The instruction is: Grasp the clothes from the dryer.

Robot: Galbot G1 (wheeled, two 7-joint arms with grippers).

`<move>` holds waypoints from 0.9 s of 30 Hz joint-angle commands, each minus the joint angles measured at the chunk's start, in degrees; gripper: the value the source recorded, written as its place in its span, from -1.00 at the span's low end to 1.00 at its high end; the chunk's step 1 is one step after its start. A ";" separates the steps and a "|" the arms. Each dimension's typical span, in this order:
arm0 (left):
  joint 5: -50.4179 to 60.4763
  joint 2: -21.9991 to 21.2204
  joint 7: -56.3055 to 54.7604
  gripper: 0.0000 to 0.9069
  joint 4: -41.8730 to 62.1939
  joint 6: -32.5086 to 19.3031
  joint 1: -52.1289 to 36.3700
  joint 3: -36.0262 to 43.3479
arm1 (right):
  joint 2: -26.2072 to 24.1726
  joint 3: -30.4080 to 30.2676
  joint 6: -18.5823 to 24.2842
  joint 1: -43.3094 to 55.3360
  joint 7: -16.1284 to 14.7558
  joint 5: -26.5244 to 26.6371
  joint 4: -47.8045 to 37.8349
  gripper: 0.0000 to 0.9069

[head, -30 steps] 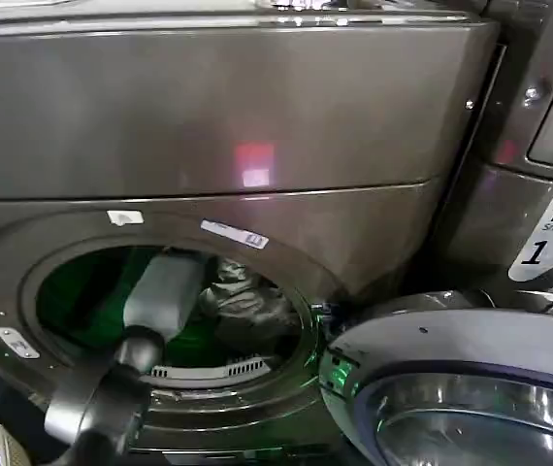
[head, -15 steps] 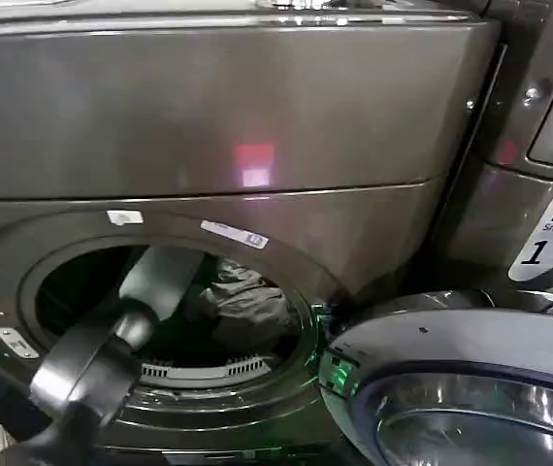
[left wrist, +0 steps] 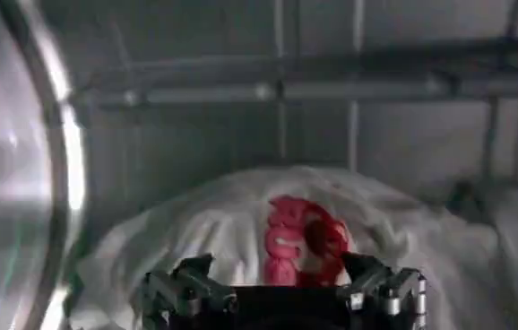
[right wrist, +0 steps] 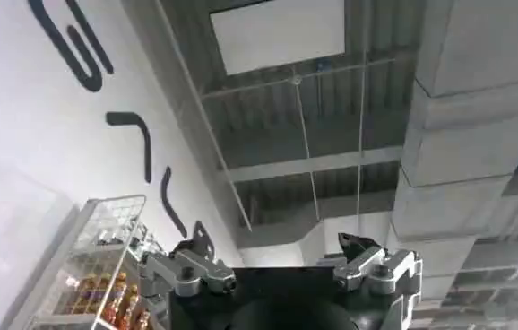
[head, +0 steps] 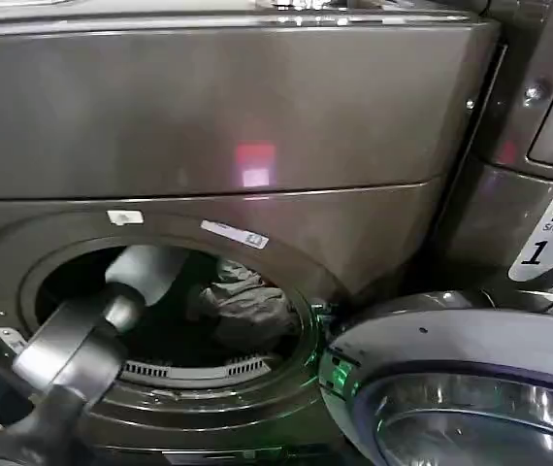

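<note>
Left wrist view: left gripper (left wrist: 281, 280) inside the dryer (head: 209, 126) drum, jaws spread wide, poised just before the clothes (left wrist: 286, 238) heaped on the drum floor. Likely risk: pinching only a loose top fold, leaving the bunch behind. Right gripper (right wrist: 281, 269) parked, jaws open, aimed ceilingward.
</note>
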 commanded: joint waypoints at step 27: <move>8.10 -2.54 6.38 1.00 8.57 -0.45 0.43 9.34 | 0.19 -1.49 0.33 1.21 -0.25 -1.27 -0.50 1.00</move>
